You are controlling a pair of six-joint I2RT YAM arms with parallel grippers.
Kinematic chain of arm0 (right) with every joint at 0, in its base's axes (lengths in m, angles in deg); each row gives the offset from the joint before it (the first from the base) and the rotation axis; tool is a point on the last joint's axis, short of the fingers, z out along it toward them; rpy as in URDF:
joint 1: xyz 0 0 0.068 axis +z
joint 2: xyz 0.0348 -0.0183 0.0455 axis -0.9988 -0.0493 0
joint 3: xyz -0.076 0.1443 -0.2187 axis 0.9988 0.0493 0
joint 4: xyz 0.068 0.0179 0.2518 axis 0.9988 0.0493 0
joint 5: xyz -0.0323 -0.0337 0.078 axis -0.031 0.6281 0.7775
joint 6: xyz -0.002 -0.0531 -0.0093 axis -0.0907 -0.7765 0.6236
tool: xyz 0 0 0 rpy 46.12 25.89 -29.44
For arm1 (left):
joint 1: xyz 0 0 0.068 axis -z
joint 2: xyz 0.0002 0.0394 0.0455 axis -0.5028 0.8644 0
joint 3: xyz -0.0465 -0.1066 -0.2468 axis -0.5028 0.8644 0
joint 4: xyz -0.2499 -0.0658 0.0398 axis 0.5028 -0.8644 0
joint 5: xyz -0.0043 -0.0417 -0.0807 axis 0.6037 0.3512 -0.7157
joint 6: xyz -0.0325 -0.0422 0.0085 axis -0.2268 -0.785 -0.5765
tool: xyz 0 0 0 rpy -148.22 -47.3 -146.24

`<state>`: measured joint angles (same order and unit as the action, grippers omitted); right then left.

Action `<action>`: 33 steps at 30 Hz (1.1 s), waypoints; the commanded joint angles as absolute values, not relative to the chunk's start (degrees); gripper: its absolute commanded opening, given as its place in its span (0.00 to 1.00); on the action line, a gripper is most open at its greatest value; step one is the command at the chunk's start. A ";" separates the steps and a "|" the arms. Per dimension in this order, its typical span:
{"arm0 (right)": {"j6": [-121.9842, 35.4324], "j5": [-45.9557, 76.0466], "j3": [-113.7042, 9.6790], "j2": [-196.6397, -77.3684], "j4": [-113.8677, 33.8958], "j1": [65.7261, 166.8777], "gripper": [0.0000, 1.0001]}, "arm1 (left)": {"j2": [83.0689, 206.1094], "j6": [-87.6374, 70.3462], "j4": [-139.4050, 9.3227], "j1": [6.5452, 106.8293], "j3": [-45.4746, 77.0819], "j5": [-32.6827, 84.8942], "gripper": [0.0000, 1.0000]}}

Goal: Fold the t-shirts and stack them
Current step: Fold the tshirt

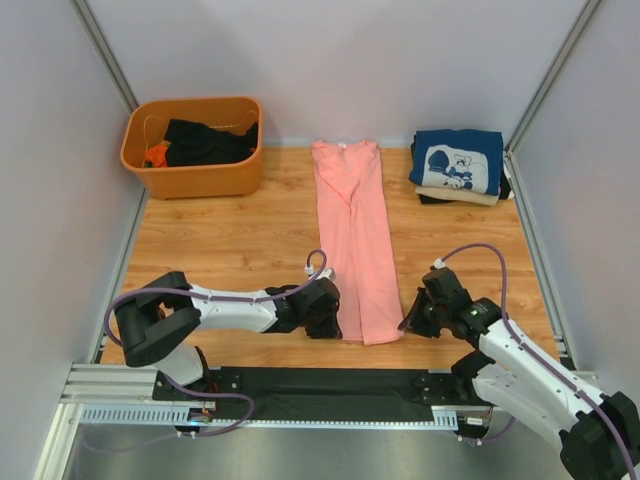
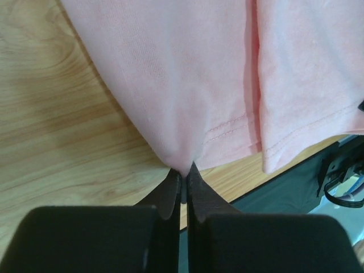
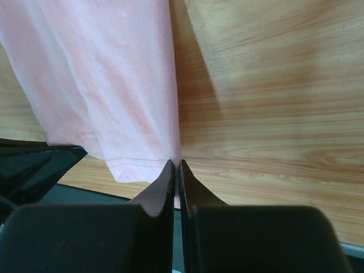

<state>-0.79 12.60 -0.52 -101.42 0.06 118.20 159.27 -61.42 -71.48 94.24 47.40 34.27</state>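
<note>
The pink shirt (image 1: 355, 240) lies in a long strip down the middle of the table (image 1: 230, 250). The left gripper (image 2: 183, 170) pinches its near left corner, and the right gripper (image 3: 176, 169) pinches its near right corner. At the far right corner, a navy shirt (image 1: 457, 160) hides most of the pile under it. Dark clothes (image 1: 205, 143) sit in the tub (image 1: 190, 178) at the far left corner, too bunched up to tell apart.

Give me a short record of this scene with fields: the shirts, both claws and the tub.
shirt in work: salmon-pink cloth t-shirt, folded into a long narrow strip, flat mid-table, collar at the far end
left grip: left claw shut on the strip's near left corner
right grip: right claw shut on its near right corner
stack: navy cloth t-shirt with white cartoon print on top, beige folded cloth beneath, far right
tub: orange plastic tub, far left, holding dark clothes
surface: wooden table
</note>
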 commanded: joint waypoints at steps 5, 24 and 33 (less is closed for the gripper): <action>2.37 16.10 1.03 -95.05 0.72 120.04 0.00 | 151.55 -60.78 -86.19 97.33 45.88 37.87 0.00; -9.20 8.46 -24.17 -115.58 -3.40 116.45 0.00 | 146.43 -42.25 -104.58 82.23 27.69 36.57 0.00; -16.16 10.74 -42.11 -138.00 -4.63 109.77 0.00 | 161.10 -33.19 -105.55 68.16 10.31 28.57 0.00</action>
